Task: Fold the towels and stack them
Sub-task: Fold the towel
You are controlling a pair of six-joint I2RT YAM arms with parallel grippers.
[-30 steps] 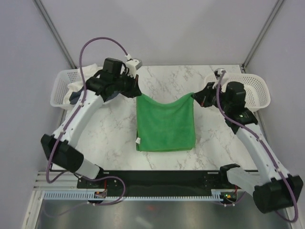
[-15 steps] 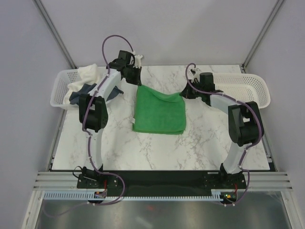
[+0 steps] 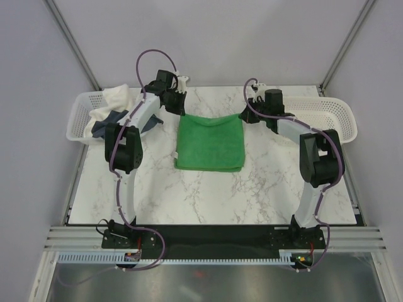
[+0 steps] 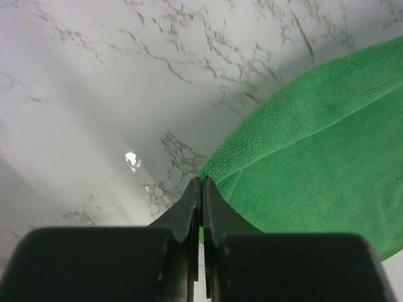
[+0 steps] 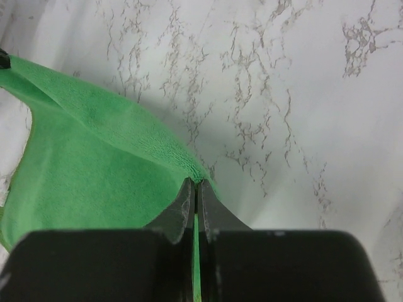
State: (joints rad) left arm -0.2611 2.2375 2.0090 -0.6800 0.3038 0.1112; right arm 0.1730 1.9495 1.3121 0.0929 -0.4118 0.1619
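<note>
From above, the green towel (image 3: 210, 143) lies doubled over at the middle of the marble table (image 3: 271, 182), with the left gripper (image 3: 180, 110) and right gripper (image 3: 245, 116) at its far corners. In the left wrist view the jaws are clamped on a limp, light corner (corners look the surest hold). The right wrist view shows the same pinch on plush, bright, sagging cloth.
</note>
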